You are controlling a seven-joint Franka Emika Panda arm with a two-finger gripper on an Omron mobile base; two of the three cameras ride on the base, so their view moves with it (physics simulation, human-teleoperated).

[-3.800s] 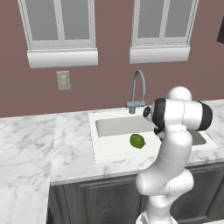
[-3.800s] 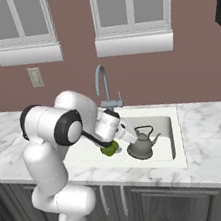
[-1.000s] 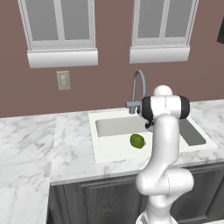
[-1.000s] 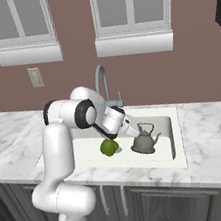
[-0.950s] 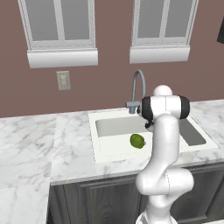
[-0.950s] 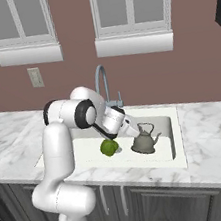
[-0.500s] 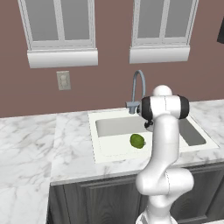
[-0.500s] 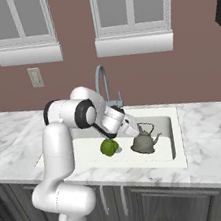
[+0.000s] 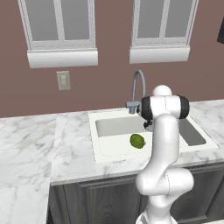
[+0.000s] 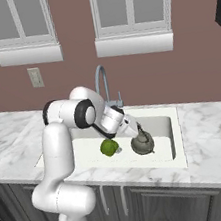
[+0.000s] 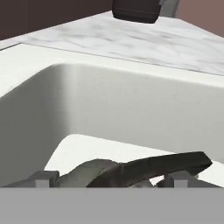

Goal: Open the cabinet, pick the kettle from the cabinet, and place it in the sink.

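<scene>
— What do we see, biggest first?
— The sink (image 10: 176,142) at mid-frame, the kettle (image 10: 142,143) inside it right of a green fruit (image 10: 109,147).
— The gripper (image 10: 136,129)?
— Around the kettle's handle; its fingers are wide apart.

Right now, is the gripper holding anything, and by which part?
Not holding anything yet. The gripper sits at the arched handle on top of the kettle, which rests in the sink, but finger contact isn't visible.
</scene>
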